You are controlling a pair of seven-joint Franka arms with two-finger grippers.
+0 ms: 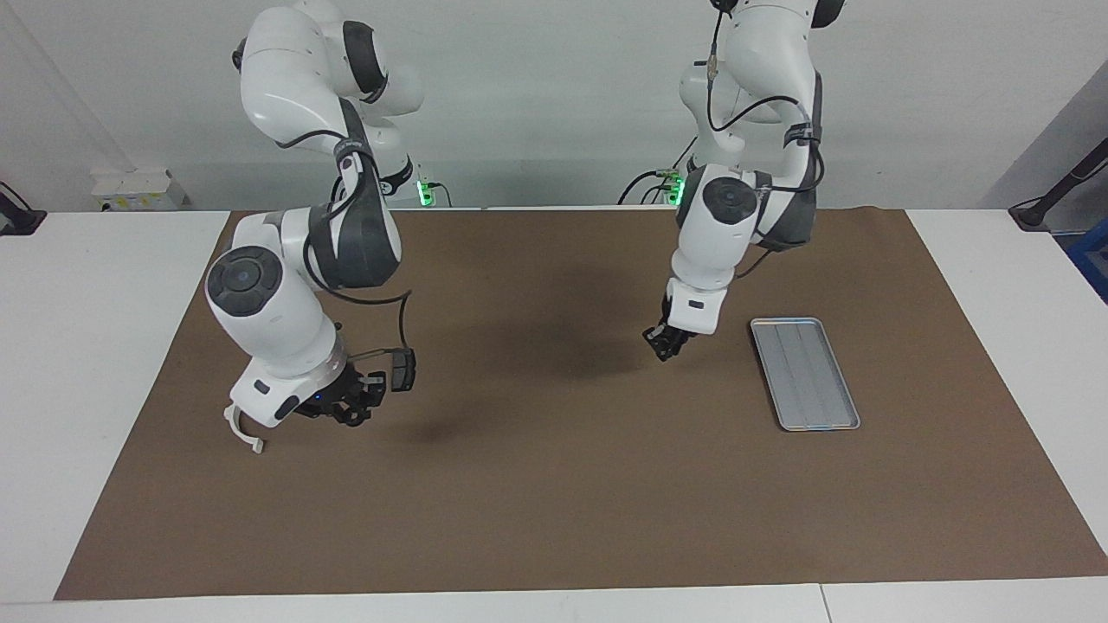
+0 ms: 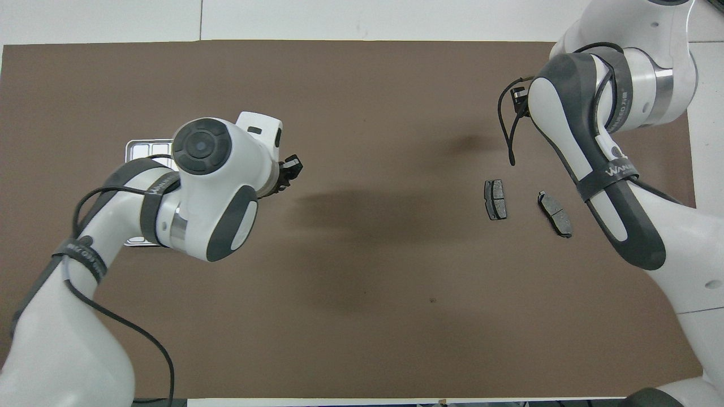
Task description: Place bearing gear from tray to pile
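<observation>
My right gripper (image 1: 350, 408) hangs over the brown mat (image 1: 554, 484) at the pile, shut on a small dark round part, the bearing gear (image 1: 354, 417). Beside it lie the white half-ring (image 1: 244, 435), partly hidden by the hand, and two dark brake pads (image 1: 402, 370). The overhead view shows both pads (image 2: 495, 199) (image 2: 555, 213); there the right arm covers the half-ring and its own gripper. My left gripper (image 1: 666, 343) is shut over bare mat beside the silver tray (image 1: 805, 374); nothing shows between its fingers. The tray's ridged floor looks bare.
The mat covers most of the white table. In the overhead view the left arm hides most of the tray (image 2: 138, 148). A black cable loops off the right wrist (image 1: 402, 324). A white box (image 1: 138, 189) sits at the table's robot-side edge.
</observation>
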